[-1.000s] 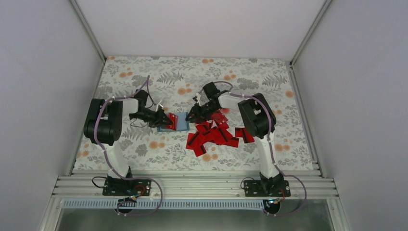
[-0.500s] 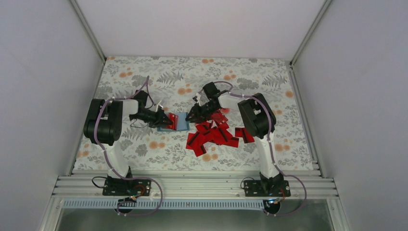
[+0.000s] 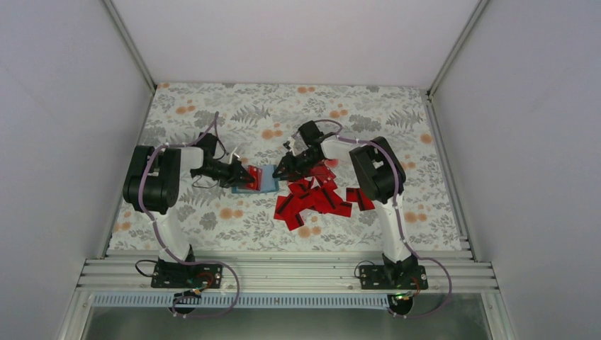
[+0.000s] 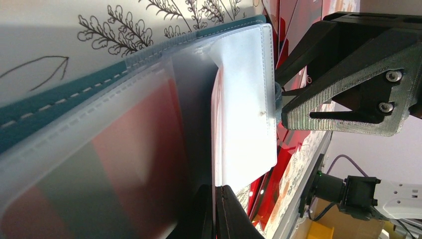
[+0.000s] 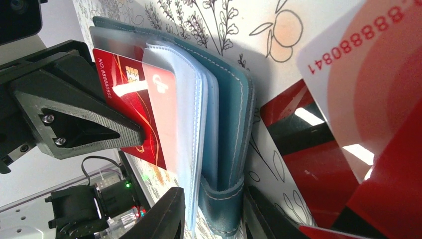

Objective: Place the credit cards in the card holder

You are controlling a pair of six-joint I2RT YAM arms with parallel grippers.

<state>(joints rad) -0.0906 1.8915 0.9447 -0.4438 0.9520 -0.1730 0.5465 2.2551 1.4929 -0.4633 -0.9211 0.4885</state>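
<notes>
The teal card holder (image 3: 266, 183) lies open on the table between the two arms. My left gripper (image 3: 243, 174) is shut on a red credit card (image 3: 252, 174). In the left wrist view the card (image 4: 215, 129) shows edge-on between my fingers, its far end inside a clear sleeve (image 4: 246, 99). In the right wrist view the card (image 5: 130, 107) sits partly in the sleeve (image 5: 186, 114). My right gripper (image 5: 215, 211) straddles the holder's near edge (image 5: 226, 199), with one finger on the sleeves and the other by the teal cover. A pile of red cards (image 3: 315, 198) lies to the right.
Loose red cards (image 5: 318, 169) lie close beside the holder on the floral cloth (image 3: 212, 113). One pale card face with printed digits (image 5: 368, 84) fills the right of the right wrist view. White walls enclose the table on three sides.
</notes>
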